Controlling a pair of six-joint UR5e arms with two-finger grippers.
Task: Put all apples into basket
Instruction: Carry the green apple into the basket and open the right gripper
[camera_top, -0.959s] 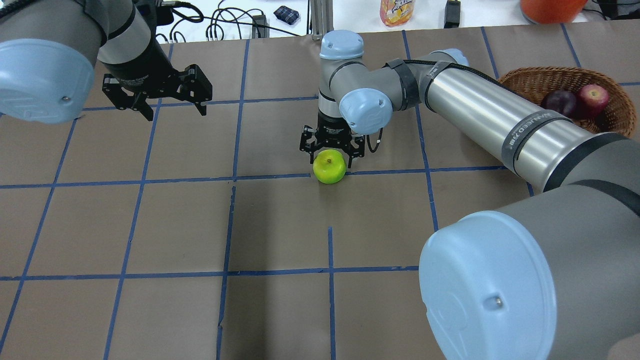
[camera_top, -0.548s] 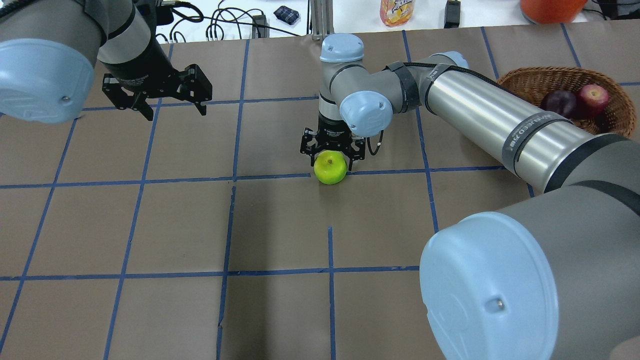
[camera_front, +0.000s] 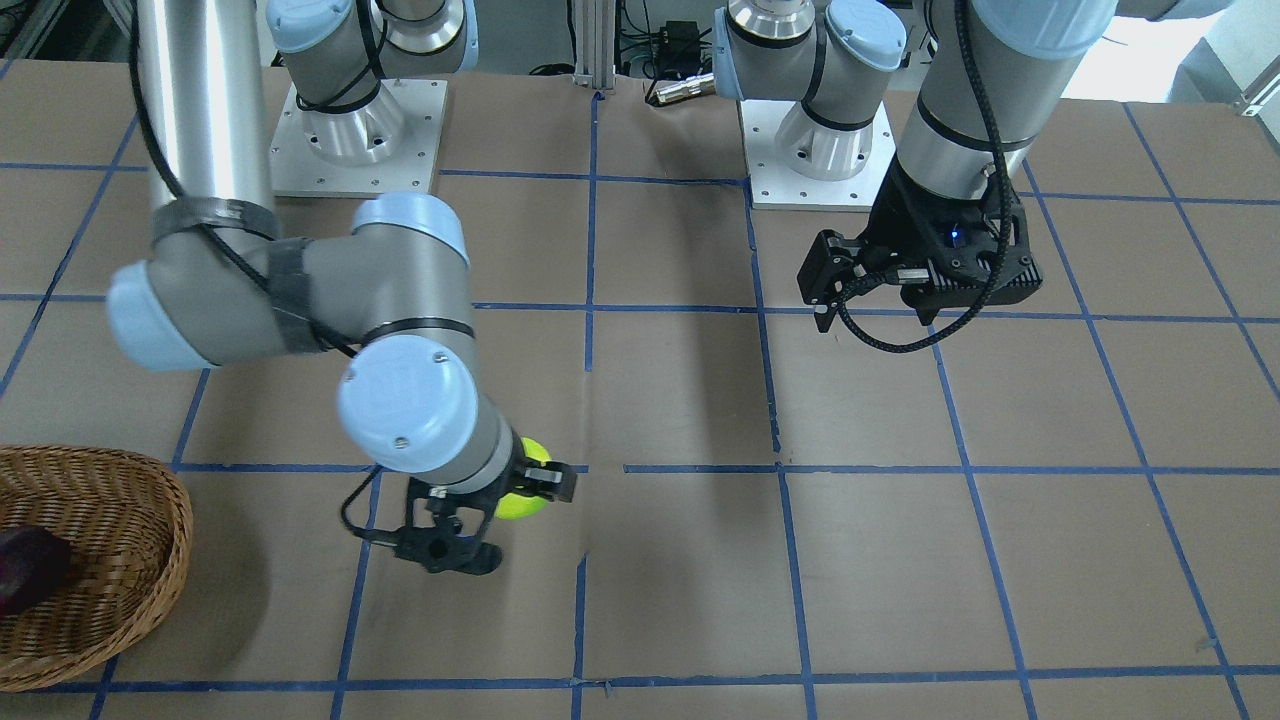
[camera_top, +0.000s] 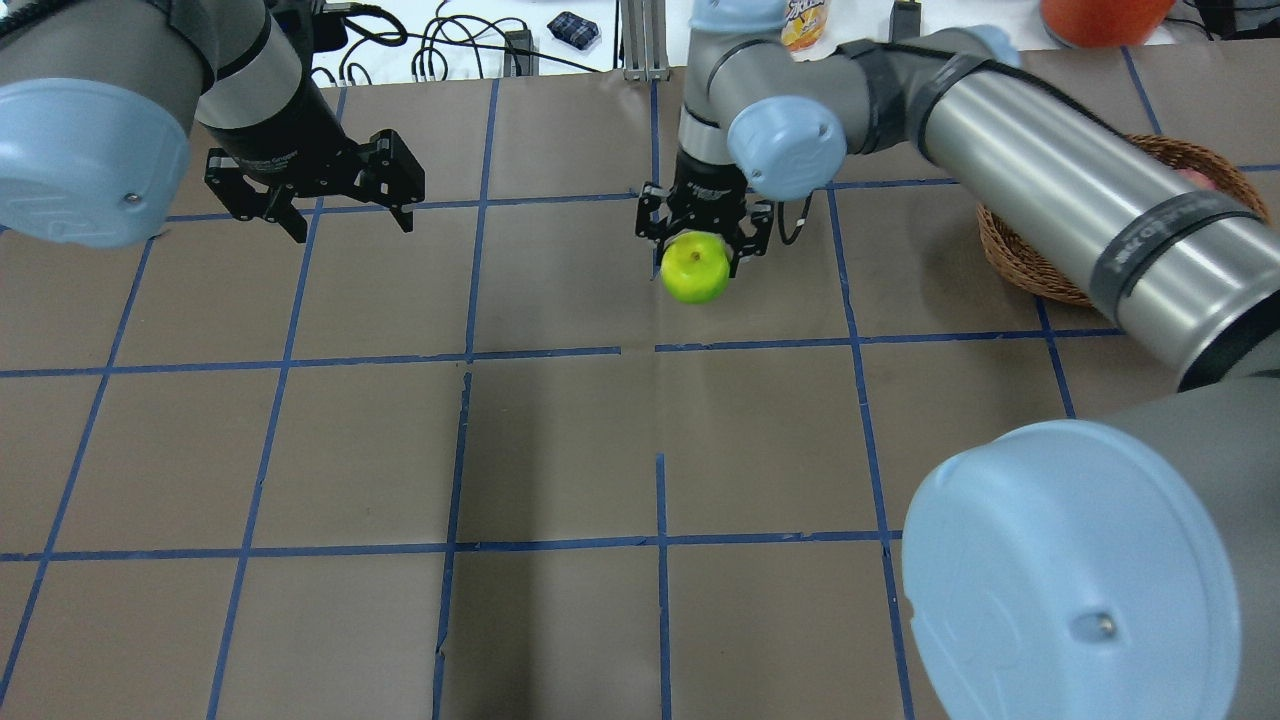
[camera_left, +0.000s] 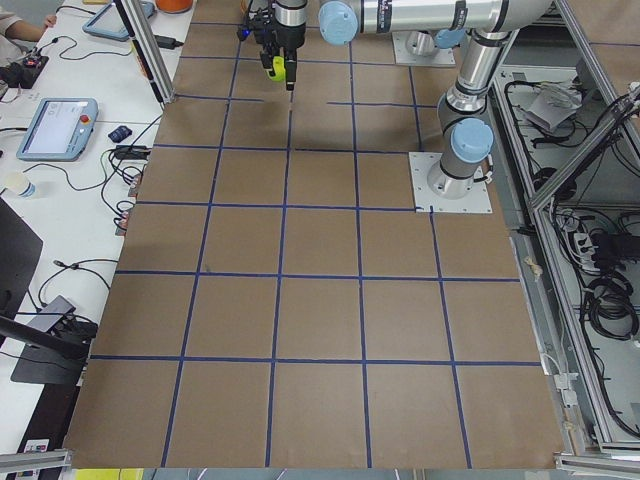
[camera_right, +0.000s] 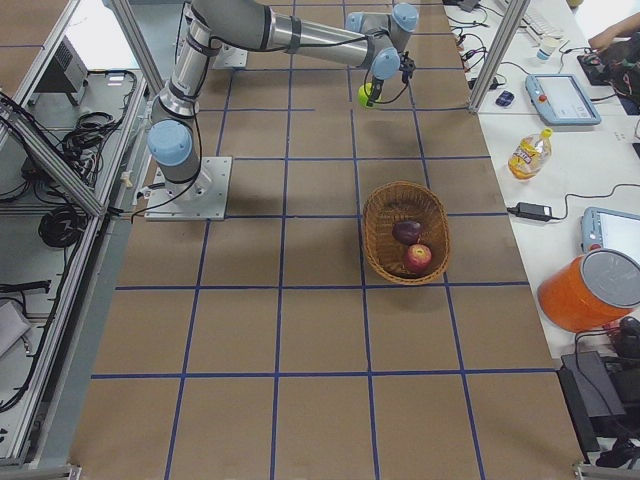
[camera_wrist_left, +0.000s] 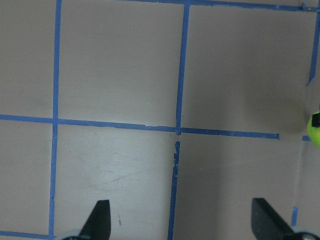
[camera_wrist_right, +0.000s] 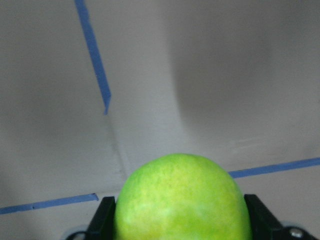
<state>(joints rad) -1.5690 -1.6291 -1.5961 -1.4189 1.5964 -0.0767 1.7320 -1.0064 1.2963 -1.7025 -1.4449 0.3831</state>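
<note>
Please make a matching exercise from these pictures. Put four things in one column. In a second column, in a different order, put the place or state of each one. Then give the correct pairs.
Column A
1. green apple
2. red apple
3. left gripper
4. basket

Column B
a. open, holding nothing
b. has two apples inside it
c. held in the right gripper
d. lies in the basket, next to the dark apple

Correct pairs: 1-c, 2-d, 3-a, 4-b
</note>
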